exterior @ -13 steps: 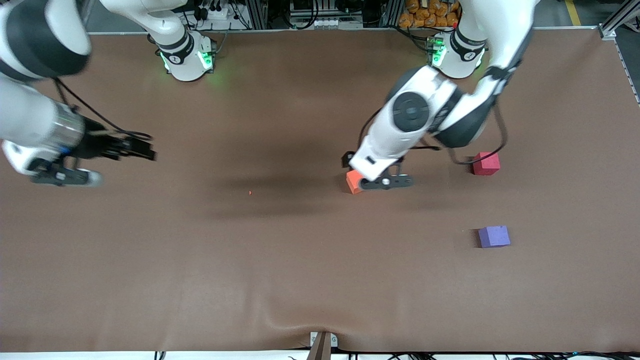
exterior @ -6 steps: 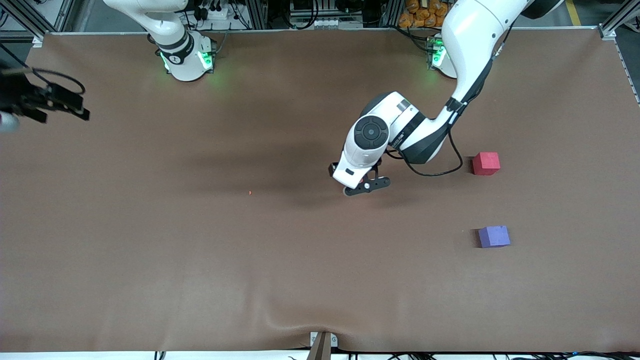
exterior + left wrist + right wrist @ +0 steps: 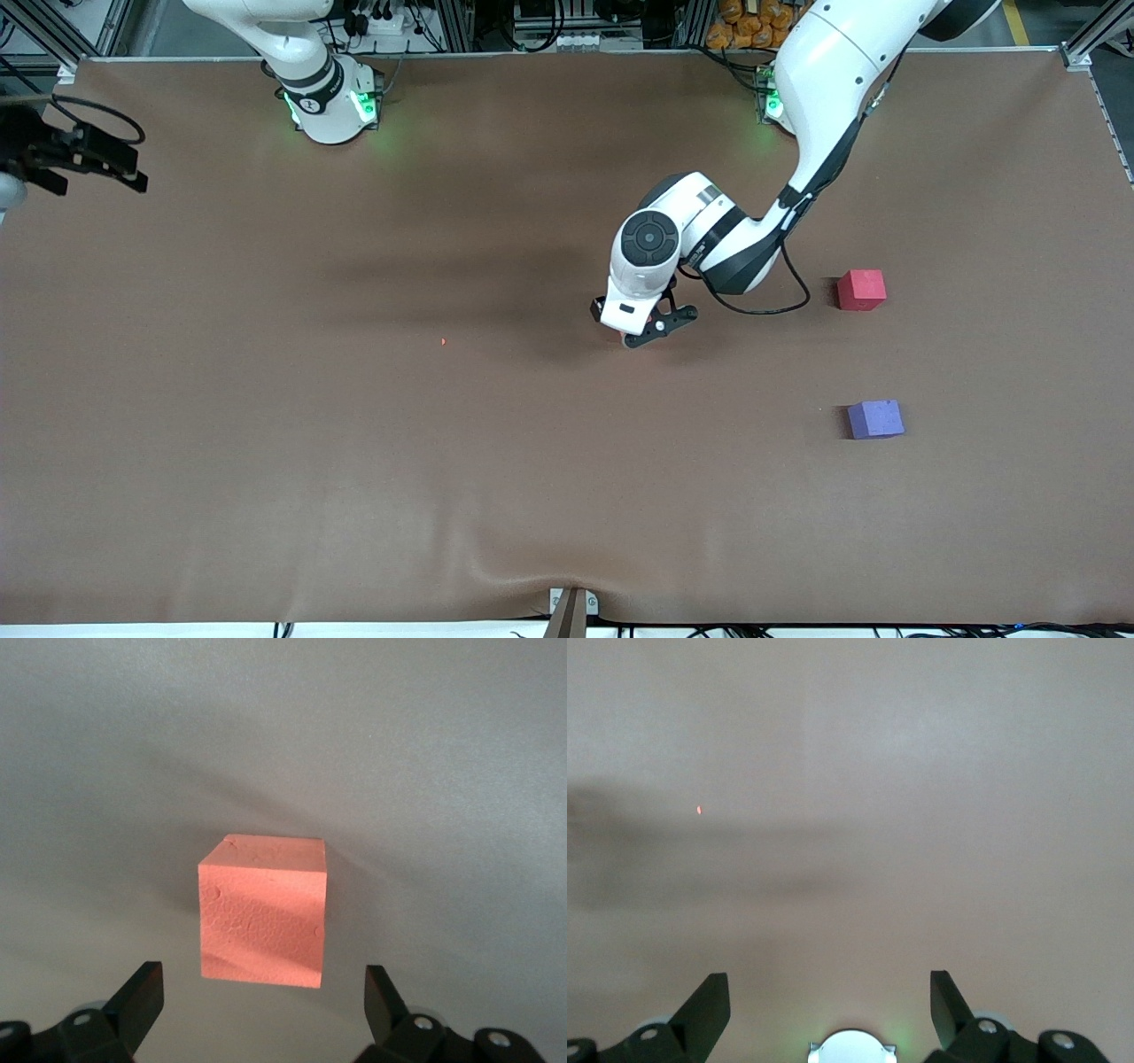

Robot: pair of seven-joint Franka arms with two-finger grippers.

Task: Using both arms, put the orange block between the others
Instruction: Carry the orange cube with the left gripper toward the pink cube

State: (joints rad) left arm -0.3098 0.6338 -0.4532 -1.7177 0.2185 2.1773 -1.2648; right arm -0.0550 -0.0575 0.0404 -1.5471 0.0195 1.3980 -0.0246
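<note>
Hovering over the orange block [image 3: 263, 911] on the brown table [image 3: 354, 443], the left gripper [image 3: 263, 1010] has fingers spread wide, touching nothing; the right gripper [image 3: 830, 1010] waits, spread, empty.

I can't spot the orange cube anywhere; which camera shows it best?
The left wrist view: the orange block fills its middle, on the table. In the front view the left arm hides it. The right wrist view doesn't show it.

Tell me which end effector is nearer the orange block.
Left. The left end effector hovers open directly over the orange block; the right end effector waits open at the right arm's end of the table.
</note>
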